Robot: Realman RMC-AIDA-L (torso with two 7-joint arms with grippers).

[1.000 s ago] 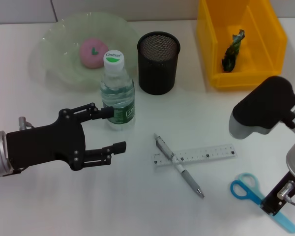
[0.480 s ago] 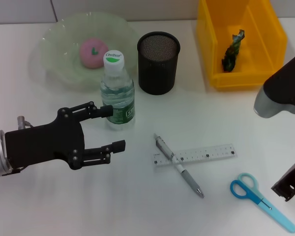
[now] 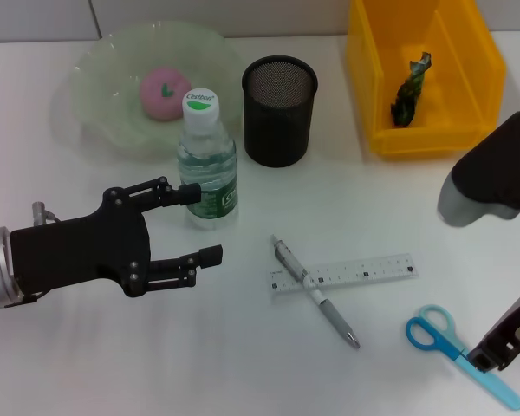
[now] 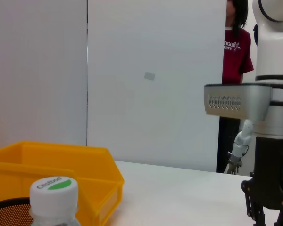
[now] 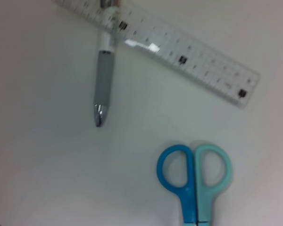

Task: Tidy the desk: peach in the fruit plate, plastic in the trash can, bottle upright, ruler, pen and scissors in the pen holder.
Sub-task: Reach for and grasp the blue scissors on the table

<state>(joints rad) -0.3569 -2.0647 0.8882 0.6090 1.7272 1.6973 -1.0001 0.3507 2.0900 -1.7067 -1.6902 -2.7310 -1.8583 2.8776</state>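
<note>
— Right tool hangs low at the desk's near right corner, just over the blade end of the scissors; whether it is spread, I cannot tell.
— And the left tool?
— Spread wide, just beside the upright bottle. Pen lies across the ruler, between the two tools.

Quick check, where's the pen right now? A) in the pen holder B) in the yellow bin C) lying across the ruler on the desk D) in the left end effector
C: the pen lies diagonally across the ruler on the desk, outside the pen holder.
</note>
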